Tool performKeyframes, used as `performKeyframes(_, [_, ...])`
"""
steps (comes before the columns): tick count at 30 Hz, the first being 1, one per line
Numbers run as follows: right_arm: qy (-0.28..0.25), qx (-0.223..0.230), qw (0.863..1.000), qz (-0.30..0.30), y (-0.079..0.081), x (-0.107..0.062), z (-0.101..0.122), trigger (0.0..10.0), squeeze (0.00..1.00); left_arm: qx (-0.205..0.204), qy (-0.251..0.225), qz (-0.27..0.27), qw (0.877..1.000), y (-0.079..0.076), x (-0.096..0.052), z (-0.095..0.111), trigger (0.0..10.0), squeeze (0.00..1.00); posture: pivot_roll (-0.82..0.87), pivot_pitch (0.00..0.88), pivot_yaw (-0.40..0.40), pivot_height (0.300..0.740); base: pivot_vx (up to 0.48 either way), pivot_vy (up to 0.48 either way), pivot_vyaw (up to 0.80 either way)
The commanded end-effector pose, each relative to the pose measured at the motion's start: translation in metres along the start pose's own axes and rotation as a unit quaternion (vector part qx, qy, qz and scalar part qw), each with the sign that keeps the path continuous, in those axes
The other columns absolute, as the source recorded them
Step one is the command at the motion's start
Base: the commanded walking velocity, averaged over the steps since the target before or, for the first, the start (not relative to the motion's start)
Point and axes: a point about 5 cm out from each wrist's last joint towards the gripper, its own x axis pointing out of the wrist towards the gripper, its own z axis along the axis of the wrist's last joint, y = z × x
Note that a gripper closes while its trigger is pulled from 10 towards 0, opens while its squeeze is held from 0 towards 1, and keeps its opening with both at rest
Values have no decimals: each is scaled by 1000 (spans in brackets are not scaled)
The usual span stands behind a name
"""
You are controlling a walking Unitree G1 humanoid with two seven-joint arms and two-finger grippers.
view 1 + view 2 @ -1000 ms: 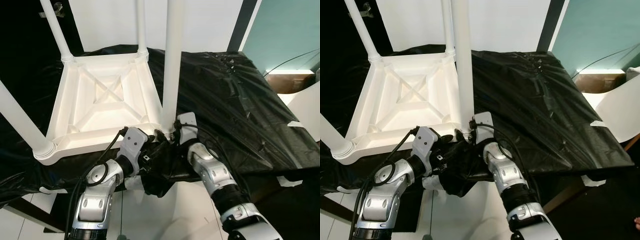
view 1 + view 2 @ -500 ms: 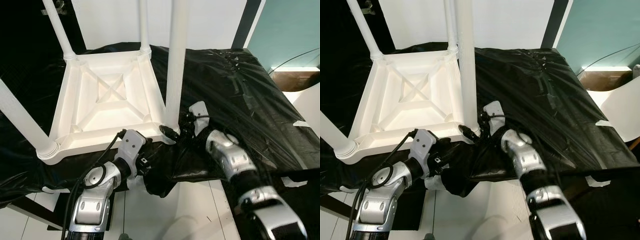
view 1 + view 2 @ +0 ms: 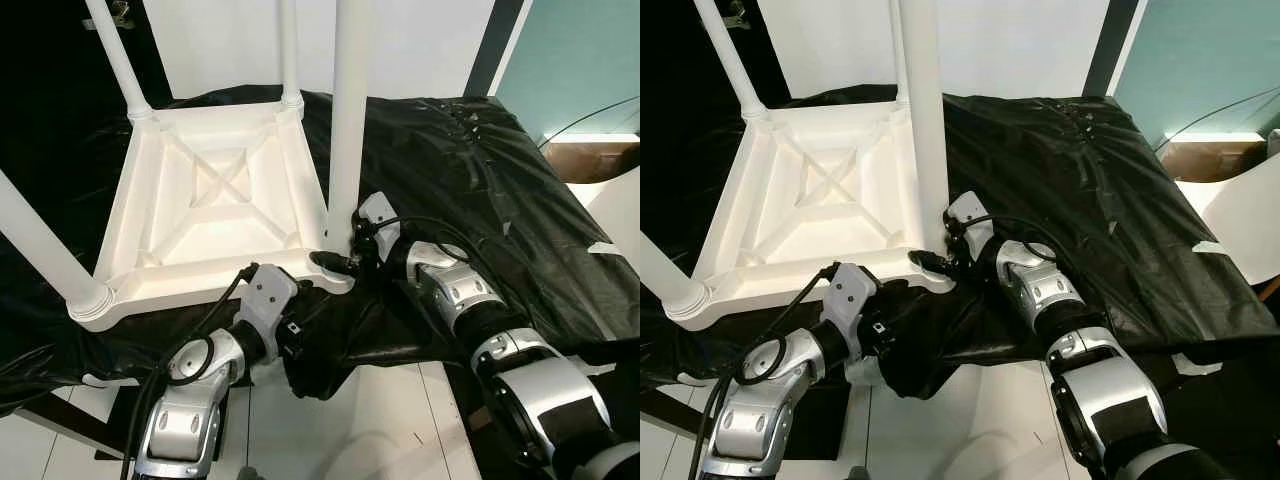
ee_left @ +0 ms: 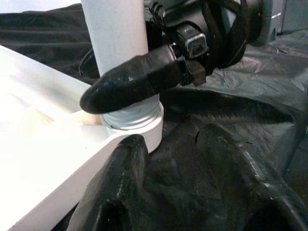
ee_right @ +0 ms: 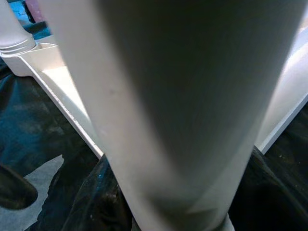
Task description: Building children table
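Table top [image 3: 215, 205]: white plastic, lying upside down on the black sheet [image 3: 470, 190], ribbed underside facing up with a cross brace at centre.
Near-right leg [image 3: 345, 120]: white tube, standing upright in the table top's near-right corner socket [image 4: 139, 127]; threaded collar visible at its base.
Other legs: far-left leg [image 3: 118, 55], far-right leg [image 3: 289, 50] and near-left leg [image 3: 40, 245] each seated in a corner.
Right gripper [image 3: 340, 262]: at the base of the near-right leg, reaching in from the right. One black finger [image 4: 132, 79] lies across the leg just above the collar, touching it; the fingers are closed around the near-right leg.
Left gripper [image 4: 192, 178]: at the near edge of the work surface, just near of the corner socket. Its two fingers are spread apart and in the air above bunched black sheet, holding nothing.
Black sheet: crinkled plastic covering the work surface, hanging over the near edge.
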Motion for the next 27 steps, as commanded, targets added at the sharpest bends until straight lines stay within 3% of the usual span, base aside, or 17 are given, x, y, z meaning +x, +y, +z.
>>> performKeyframes(1, [36, 29, 999, 18, 6, -2, -19, 0, 0, -3, 7, 13, 1000, -2, -1, -3, 10000, 0, 117, 0, -61, 740, 0, 0, 0])
performKeyframes(6, [40, 44, 998, 0, 7, -4, -25, 0, 0, -3, 9, 13, 1000, -3, -2, -4, 10000, 0, 118, 0, -64, 740, 0, 0, 0])
performKeyframes(10, [41, 63, 995, -61, 7, -4, -33, 0, 0, -4, 11, 11, 1000, -5, -2, -5, 10000, 0, 115, 0, -69, 740, 0, 0, 0])
performKeyframes(11, [41, 77, 992, -87, 7, -4, -36, 6078, 0, -4, 12, 11, 1000, -5, -2, -5, 10000, 0, 115, 0, -69, 740, 0, 0, 0])
performKeyframes(12, [42, 86, 990, -103, 9, -4, -39, 10000, 0, -4, 12, 11, 1000, -5, -2, -5, 10000, 0, 115, 0, -71, 740, 0, 0, 0])
performKeyframes(14, [44, 97, 986, -125, 11, -4, -43, 10000, 0, -5, 12, 13, 1000, -5, -2, -5, 10000, 0, 112, 0, -70, 740, 0, 0, 0])
performKeyframes(17, [56, 126, 970, -202, 16, -3, -53, 10000, 0, -6, 13, 15, 1000, -5, -1, -6, 10000, 0, 104, 0, -69, 740, 0, 0, 0])
performKeyframes(23, [75, 131, 951, -271, 21, -4, -58, 10000, 0, -9, 13, 15, 1000, -6, 0, -6, 10000, 0, 92, 0, -65, 740, 0, 0, 0])
performKeyframes(27, [90, 167, 910, -368, 34, -2, -63, 10000, 0, -20, 9, 19, 1000, -10, 3, -7, 10000, 0, 94, 0, -69, 740, 0, 0, 0])
